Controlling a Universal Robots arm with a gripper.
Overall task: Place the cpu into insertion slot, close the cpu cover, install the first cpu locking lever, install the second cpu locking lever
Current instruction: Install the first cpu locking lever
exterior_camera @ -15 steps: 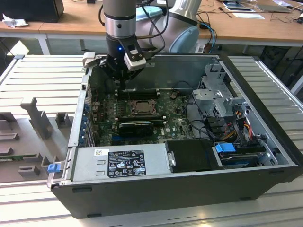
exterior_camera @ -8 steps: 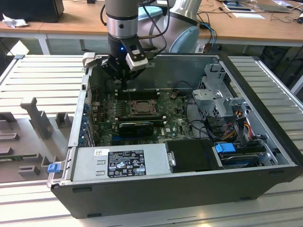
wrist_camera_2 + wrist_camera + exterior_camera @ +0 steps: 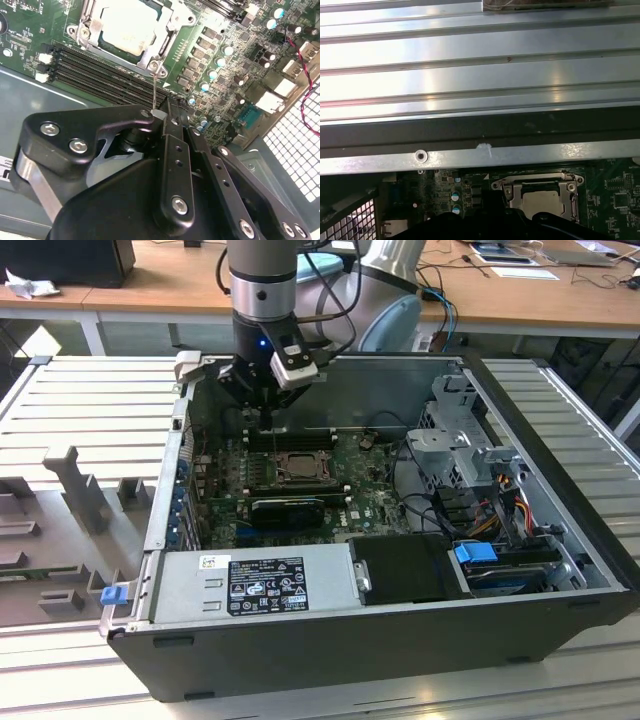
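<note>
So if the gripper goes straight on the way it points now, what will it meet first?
Probably the thin locking lever rising from the insertion slot, just beyond the gripper, then the memory slots beneath. Depth is unclear.

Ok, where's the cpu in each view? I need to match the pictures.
Exterior view: cpu mid-motherboard, just below the gripper.
Second wrist view: pale square inside its metal frame, beyond the gripper.
First wrist view: pale square in the frame, below the case rail.
Shared landmark: the green motherboard around it.
</note>
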